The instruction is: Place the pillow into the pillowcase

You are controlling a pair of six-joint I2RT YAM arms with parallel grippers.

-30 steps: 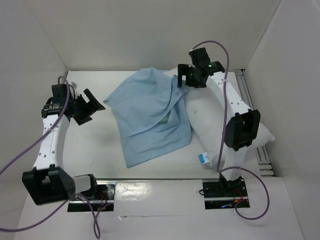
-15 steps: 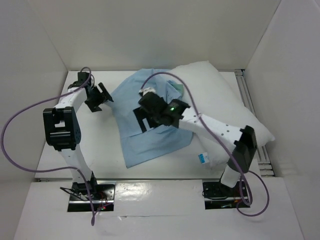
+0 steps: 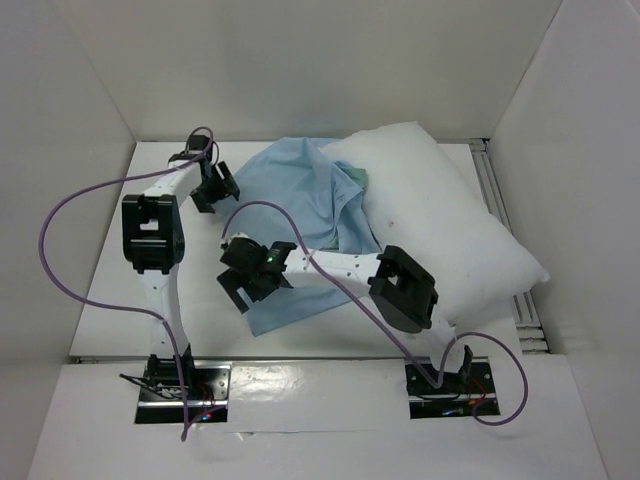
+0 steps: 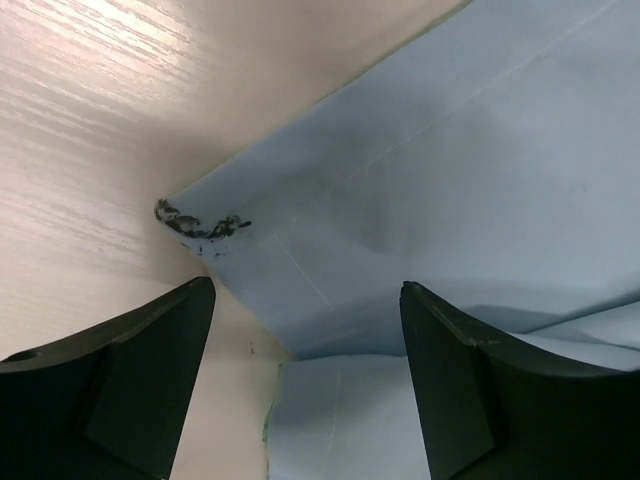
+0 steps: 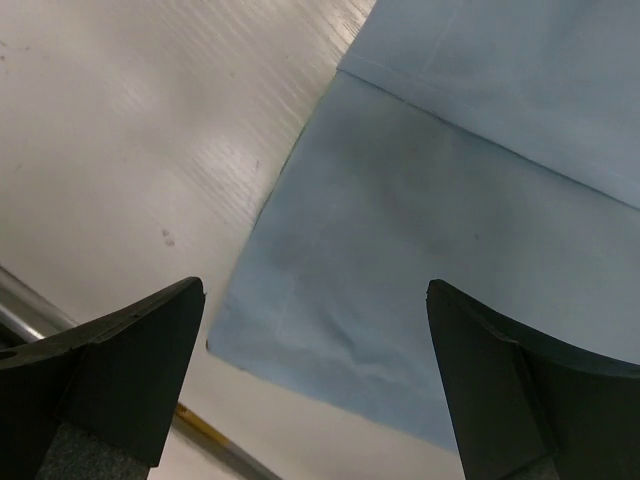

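At mid-table, pillowcase (image 3: 300, 215): lies spread out and rumpled with its plain light-blue face up; a small sea-green patch shows at its far right edge, against the pillow.
In the wrist views, pillowcase: the left wrist view shows a folded corner (image 4: 450, 180) with a dark smudge (image 4: 200, 222) at its tip; the right wrist view shows flat cloth (image 5: 430, 230) with a stitched hem and one corner lying on the table.
To its right, pillow (image 3: 440, 220): plump and white, set on a slant from the back middle toward the near right, touching the pillowcase along its left side and wholly outside it.
At the far left corner of the cloth, left gripper (image 3: 215, 185) (image 4: 300, 380): jaws wide apart, nothing between them, with the smudged corner just ahead of the fingers (image 4: 120, 390).
At the near left corner of the cloth, right gripper (image 3: 250, 285) (image 5: 320, 390): jaws wide apart and holding nothing, poised over the cloth's edge; whether it touches the cloth cannot be told.
Underneath, table (image 3: 210, 310): white, boxed in by white walls.
Along the right edge, metal rail (image 3: 492, 180): runs beside the pillow.
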